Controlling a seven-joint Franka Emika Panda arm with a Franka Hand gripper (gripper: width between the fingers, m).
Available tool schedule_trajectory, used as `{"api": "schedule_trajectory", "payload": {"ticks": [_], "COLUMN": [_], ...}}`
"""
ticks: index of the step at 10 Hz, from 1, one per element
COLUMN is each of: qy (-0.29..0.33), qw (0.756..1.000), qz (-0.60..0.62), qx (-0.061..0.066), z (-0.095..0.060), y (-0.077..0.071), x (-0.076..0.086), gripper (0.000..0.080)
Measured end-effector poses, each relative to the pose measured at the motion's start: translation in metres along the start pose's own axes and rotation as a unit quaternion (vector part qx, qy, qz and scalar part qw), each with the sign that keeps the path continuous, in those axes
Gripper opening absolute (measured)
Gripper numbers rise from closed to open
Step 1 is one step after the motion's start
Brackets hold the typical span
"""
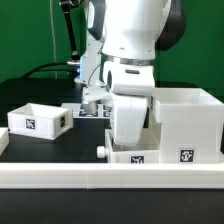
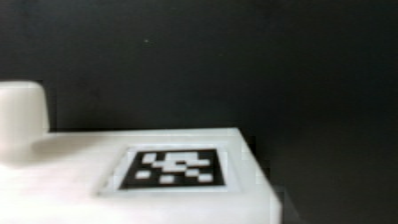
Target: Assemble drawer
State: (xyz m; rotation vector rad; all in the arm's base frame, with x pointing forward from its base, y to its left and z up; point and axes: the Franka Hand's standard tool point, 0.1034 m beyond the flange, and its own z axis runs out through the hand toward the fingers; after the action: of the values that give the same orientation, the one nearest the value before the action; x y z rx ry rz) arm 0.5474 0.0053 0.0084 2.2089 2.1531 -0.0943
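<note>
The large open housing [image 1: 185,120] stands at the exterior view's right, tag facing front. One small open-top tray [image 1: 38,120] sits at the left. A second tray [image 1: 130,155] lies low in the middle, just under the arm, with a small knob on its left side. My gripper [image 1: 93,100] hangs low over the second tray, near the knob, and its jaws are mostly hidden. The blurred wrist view shows a white surface with a square tag [image 2: 175,167] very close, and a rounded white shape [image 2: 18,115] beside it. I cannot tell which part this is.
The long white border wall [image 1: 110,178] runs along the front edge. The marker board [image 1: 75,112] lies flat at the back, behind the arm. Black cables hang at the back left. The table is black.
</note>
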Motion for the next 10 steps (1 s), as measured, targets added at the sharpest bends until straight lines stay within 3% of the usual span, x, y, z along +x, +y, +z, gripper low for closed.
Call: {"api": "schedule_trajectory", "payload": {"ticks": [2, 6, 8, 9, 10], "qy": [-0.002, -0.001, -0.004, -0.006, -0.007], "qw": [1.000, 1.000, 1.000, 1.000, 1.000], "qz": [0.027, 0.025, -0.015, -0.014, -0.013], "qx": [0.006, 0.005, 0.004, 0.007, 0.010], "z": [0.0000, 0.0004, 0.0006, -0.0005, -0.0035], "y": [-0.0024, -0.0027, -0.0026, -0.0025, -0.0017], "x": [0.0034, 0.0032, 0.0015, 0.0008, 0.0003], "gripper": [0.0042, 0.0042, 0.0278, 0.0278, 0.0466]}}
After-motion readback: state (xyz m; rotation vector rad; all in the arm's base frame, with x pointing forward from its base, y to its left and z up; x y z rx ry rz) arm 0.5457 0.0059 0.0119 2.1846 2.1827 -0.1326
